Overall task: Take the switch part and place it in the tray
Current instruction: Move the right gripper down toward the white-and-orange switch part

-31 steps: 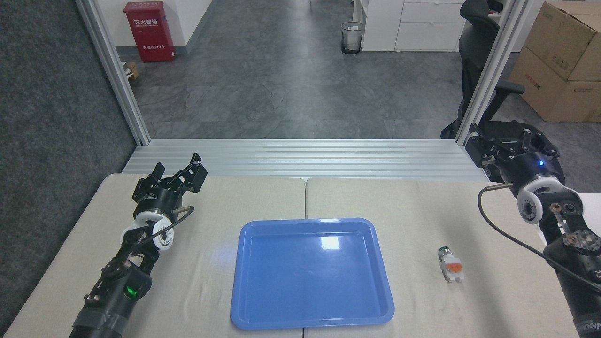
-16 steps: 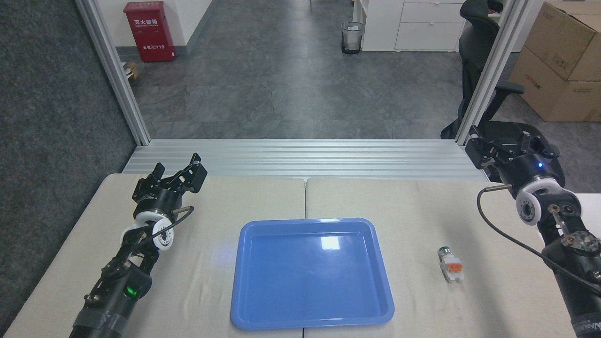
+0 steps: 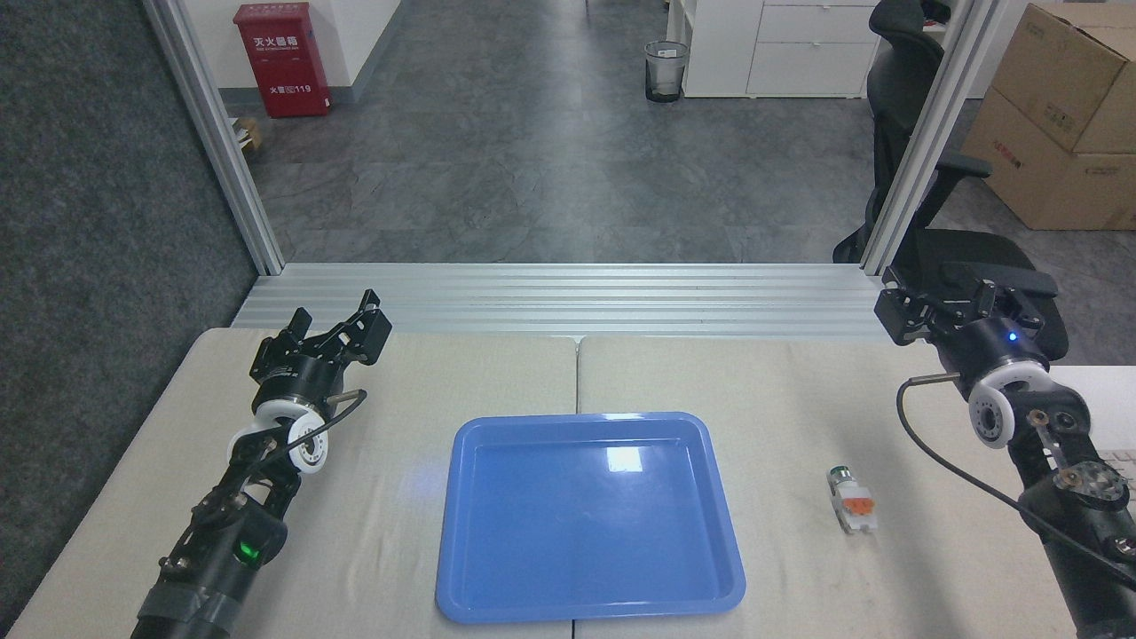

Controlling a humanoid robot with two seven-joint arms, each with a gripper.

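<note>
Nearest, blue tray point(image 3: 461, 568) lying on the beige table point(image 3: 373, 550), bottom edge close to the frame's lower border; just right of it and apart from its rim, switch part point(image 3: 852, 504) flat on the cloth, green-tipped silver end pointing away. Farther back at left, left gripper point(image 3: 340, 330) above the table, fingers spread, holding nothing. Far right, right gripper point(image 3: 934, 309) dark against the office chair point(image 3: 896, 80), opening impossible to judge, well apart from the switch part.
</note>
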